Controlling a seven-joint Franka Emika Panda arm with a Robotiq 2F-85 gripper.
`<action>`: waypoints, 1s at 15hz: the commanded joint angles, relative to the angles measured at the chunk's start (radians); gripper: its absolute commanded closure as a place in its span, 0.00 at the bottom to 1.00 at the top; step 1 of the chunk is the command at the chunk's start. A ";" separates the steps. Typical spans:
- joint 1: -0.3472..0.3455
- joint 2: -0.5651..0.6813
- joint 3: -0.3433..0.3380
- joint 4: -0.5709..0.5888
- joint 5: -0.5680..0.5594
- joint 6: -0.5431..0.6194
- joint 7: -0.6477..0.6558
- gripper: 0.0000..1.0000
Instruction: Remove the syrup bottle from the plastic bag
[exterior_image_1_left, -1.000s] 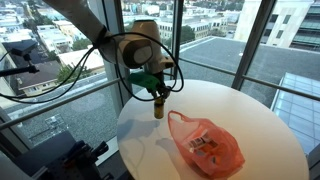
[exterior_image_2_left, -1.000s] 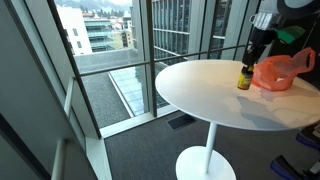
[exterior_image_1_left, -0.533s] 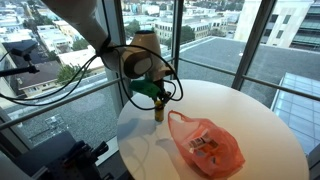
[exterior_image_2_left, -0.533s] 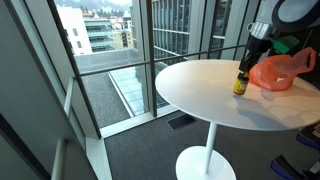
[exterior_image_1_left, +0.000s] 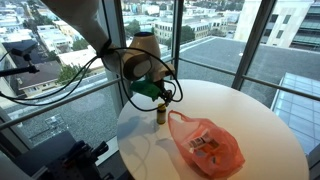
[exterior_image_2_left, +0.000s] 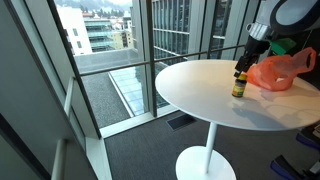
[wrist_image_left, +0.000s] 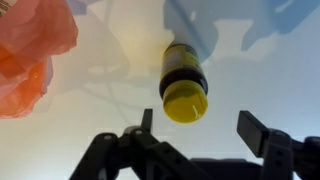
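The syrup bottle, dark with a yellow cap, stands upright on the white round table, a short way from the orange plastic bag. My gripper hangs just above the bottle's cap. In the wrist view the jaws of the gripper stand wide apart, and the bottle sits free below them, touching neither finger. The bag lies off to the side there. From the other side, the bottle stands in front of the bag, under the gripper.
The bag still holds some small packaged items. The table's edge is close to the bottle, with floor-to-ceiling windows and a railing beyond it.
The bottle came down a little onto the table, the jaws opened and let go of it, and it now stands on its own.
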 joint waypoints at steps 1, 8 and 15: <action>-0.011 -0.045 0.011 -0.017 0.005 -0.001 -0.025 0.00; -0.006 -0.131 -0.019 -0.005 -0.016 -0.124 0.027 0.00; -0.019 -0.232 -0.036 0.052 0.107 -0.392 -0.005 0.00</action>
